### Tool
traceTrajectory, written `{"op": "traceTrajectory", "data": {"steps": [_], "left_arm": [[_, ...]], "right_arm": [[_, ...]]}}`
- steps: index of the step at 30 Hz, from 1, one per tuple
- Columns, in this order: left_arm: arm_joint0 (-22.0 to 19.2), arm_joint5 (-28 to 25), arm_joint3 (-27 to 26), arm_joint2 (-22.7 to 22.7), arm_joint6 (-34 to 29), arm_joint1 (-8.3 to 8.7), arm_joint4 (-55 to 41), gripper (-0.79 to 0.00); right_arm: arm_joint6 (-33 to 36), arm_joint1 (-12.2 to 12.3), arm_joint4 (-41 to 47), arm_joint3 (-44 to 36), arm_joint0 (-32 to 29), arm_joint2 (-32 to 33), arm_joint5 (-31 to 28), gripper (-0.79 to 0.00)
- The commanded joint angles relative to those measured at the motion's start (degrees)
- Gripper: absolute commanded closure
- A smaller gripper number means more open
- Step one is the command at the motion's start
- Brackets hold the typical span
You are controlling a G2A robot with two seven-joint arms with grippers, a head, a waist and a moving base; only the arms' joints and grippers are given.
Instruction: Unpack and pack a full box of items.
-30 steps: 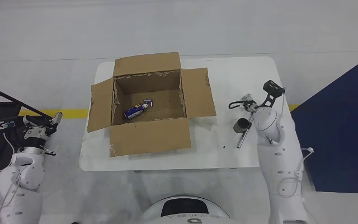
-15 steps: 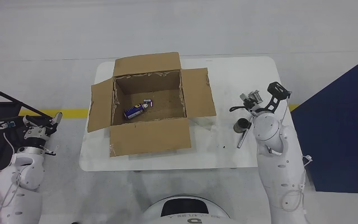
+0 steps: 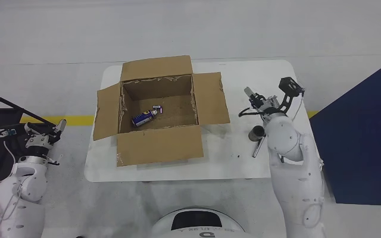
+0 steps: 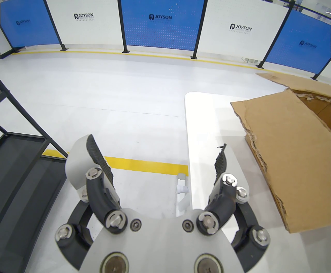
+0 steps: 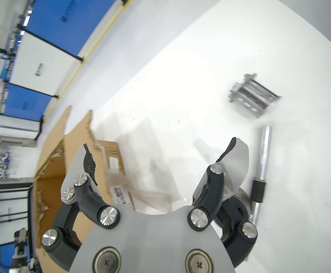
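Right gripper (image 5: 160, 150), jaws spread, hovers above the table (image 5: 207, 64).

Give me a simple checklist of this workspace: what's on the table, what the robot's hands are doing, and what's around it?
Surface: white table, lightly scuffed.
Job's things: cardboard box, flaps spread open; blue spray can lying inside it; metal rod with a dark grip and a finned metal block on the table beside the box.
Clutter: nothing seen.
Hands: left hand open, off the table's edge; right hand open, above the table between box and rod.
Cables: nothing seen on the table.
Surroundings: blue and white fence panels, yellow floor line, dark rack.
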Motion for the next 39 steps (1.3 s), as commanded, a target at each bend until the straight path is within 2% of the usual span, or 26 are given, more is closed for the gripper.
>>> {"op": "traceTrajectory", "data": {"steps": [1, 2, 12, 13, 15, 17, 23, 27, 32, 34, 37, 39], "left_arm": [[0.0, 0.0, 0.0, 0.0, 0.0, 0.0, 0.0, -0.785], [0.0, 0.0, 0.0, 0.0, 0.0, 0.0, 0.0, -0.785], [0.0, 0.0, 0.0, 0.0, 0.0, 0.0, 0.0, -0.785], [0.0, 0.0, 0.0, 0.0, 0.0, 0.0, 0.0, -0.785], [0.0, 0.0, 0.0, 0.0, 0.0, 0.0, 0.0, -0.785], [0.0, 0.0, 0.0, 0.0, 0.0, 0.0, 0.0, -0.785], [0.22, -0.06, -0.87, -0.04, 0.25, 0.0, 0.74, -0.785], [3.98, 0.86, -8.69, -1.37, 3.23, -0.12, 4.77, -0.785], [9.69, 0.55, -25.7, -4.12, -4.3, -0.03, 9.16, -0.785], [11.91, 1.29, -31.02, -4.45, -6.26, -0.2, 10.4, -0.785], [14.39, 2.7, -35.33, -3.89, -7.42, -0.55, 11.96, -0.785], [15.44, 2.94, -35.8, -3.06, -7.54, -0.74, 12.91, -0.785]], "right_arm": [[0.59, 0.01, 2.05, -1.22, -0.65, -1.52, -3.87, -0.785], [2.71, 0.14, 2.11, -1.22, -0.55, -2.24, -4.99, -0.785], [2.71, 0.14, 2.11, -1.22, -0.55, -2.24, -4.99, -0.785], [2.58, 0.11, 3.0, -1.3, -0.52, -2.32, -5.69, -0.785], [1.31, 0.11, 7.73, -0.17, -0.36, -2.5, -11.9, -0.785], [1.62, 0.38, 5.75, 1.18, 1.09, -3.84, -16.49, -0.785], [2.99, 0.29, 2.28, 4.14, 6.77, -8.56, -15.61, -0.785], [1.76, 0.42, 2.55, 4.29, 6.48, -9.01, -16.79, -0.785], [0.45, 0.79, 2.97, 3.59, 4.61, -8.35, -19.06, -0.785], [0.22, 0.97, 2.68, 3.33, 3.93, -8.43, -20.67, -0.785], [1.22, 1.23, 1.21, 3.28, 4.01, -9.24, -22.66, -0.785], [2.34, 1.23, 0.51, 3.33, 5.21, -10.96, -23.61, -0.785]]}}
